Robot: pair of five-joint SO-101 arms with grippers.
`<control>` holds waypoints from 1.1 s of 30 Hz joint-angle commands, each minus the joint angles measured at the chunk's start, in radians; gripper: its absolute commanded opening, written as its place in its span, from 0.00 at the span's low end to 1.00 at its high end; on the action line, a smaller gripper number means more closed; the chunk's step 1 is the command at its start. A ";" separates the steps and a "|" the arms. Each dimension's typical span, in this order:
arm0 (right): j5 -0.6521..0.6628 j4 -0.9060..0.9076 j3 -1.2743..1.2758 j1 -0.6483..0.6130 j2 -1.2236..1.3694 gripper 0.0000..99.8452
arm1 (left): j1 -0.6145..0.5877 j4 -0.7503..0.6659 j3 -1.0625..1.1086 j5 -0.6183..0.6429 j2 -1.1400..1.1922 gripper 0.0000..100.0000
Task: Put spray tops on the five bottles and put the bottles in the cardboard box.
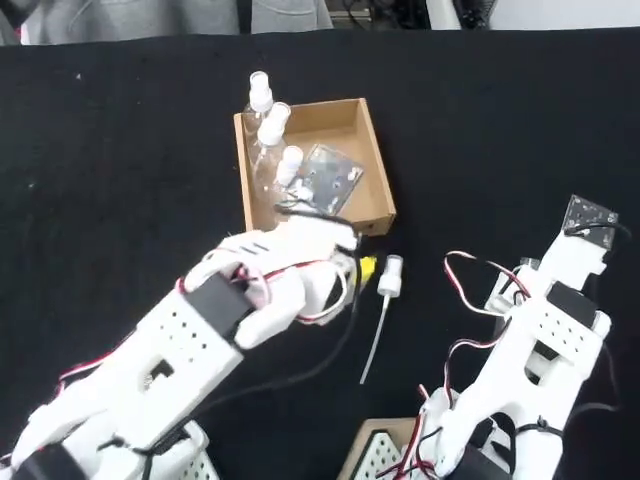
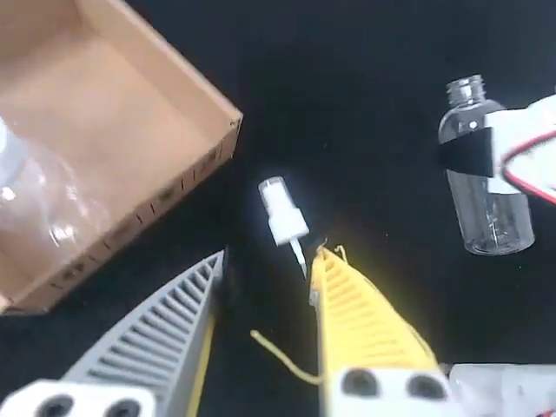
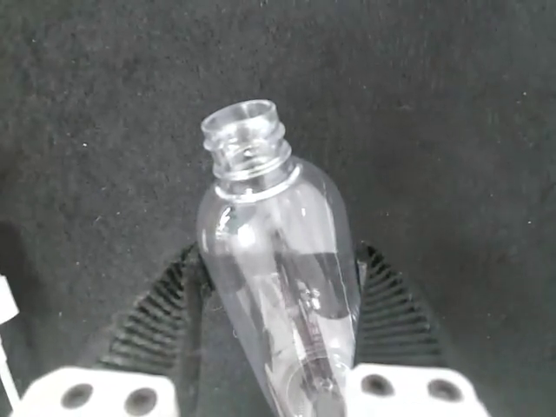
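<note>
Spray top [image 2: 282,217] lies on the desk [image 2: 391,87] under my down-tilted left tool [image 2: 269,261], jaws spread; my right tool [image 3: 280,269] clamps an uncapped bottle [image 3: 261,191].

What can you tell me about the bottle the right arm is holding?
The bottle is clear and looks like plastic, with a rounded body narrowing to a short threaded neck. Its mouth is open and uncapped, and it looks empty. The right end effector is shut on its body, with black ridged fingers pressing on either side. It is roughly on its side over the black table; whether its base touches the table can't be told.
</note>
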 commanded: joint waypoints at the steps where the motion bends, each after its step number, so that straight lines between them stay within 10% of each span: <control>1: -0.006 -0.023 -0.007 0.026 -0.033 0.12 | 0.012 -0.025 -0.091 0.072 0.054 0.15; 33: -0.006 -0.023 -0.005 0.018 -0.028 0.12 | 0.051 -0.316 -0.180 0.232 0.598 0.15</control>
